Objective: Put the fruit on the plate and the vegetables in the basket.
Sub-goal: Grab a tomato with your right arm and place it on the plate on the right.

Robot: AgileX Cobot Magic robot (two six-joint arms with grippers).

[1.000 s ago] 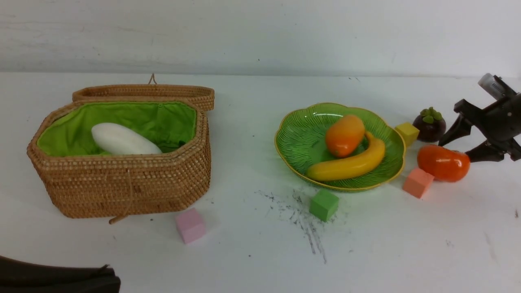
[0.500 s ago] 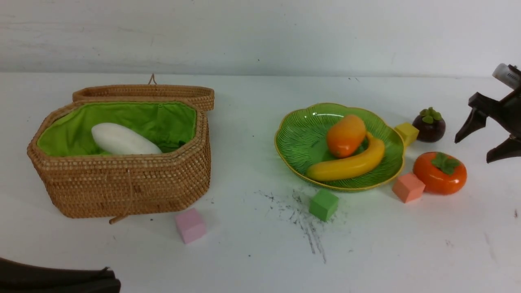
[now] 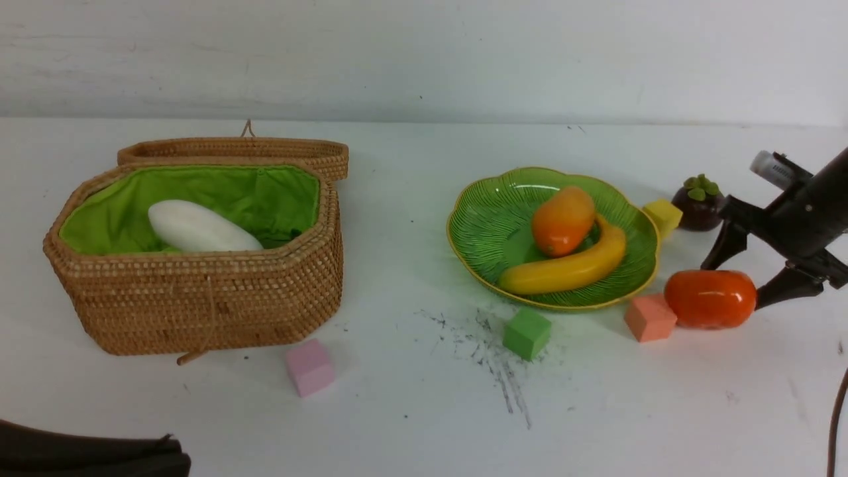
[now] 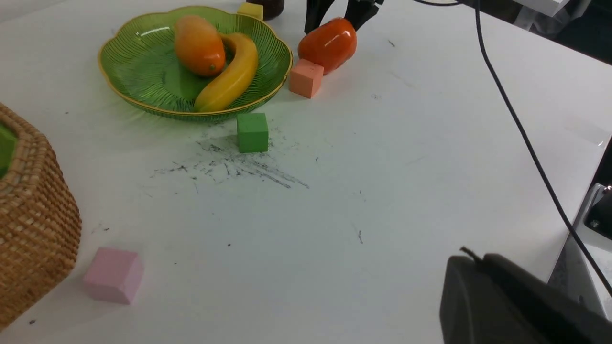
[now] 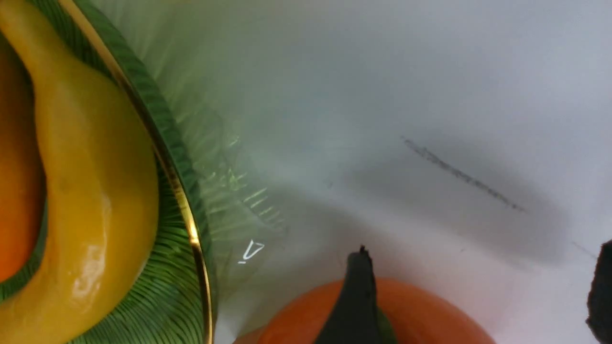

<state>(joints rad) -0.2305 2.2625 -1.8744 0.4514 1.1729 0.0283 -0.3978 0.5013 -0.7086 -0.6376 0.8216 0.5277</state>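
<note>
The basket (image 3: pixel 199 298) is brown wicker woven in fine horizontal rows, with a bright green cloth lining (image 3: pixel 265 199). The radish (image 3: pixel 199 228) is white. The plate (image 3: pixel 490 225) is green glass patterned with ribbed lines and edged by a thin yellow rim. The mango (image 3: pixel 562 218) shades from orange to yellow. The banana (image 3: pixel 570 268) is yellow and the persimmon (image 3: pixel 709 298) is glossy orange-red. The mangosteen (image 3: pixel 695 205) is dark purple with a green top. The foam cubes are pink (image 3: pixel 309 368), green (image 3: pixel 527 333), salmon (image 3: pixel 649 317) and yellow (image 3: pixel 662 215). The bench (image 3: pixel 411 411) is white, smudged with black scuff marks (image 3: pixel 490 358). The right fingers (image 3: pixel 785 286) are black.
</note>
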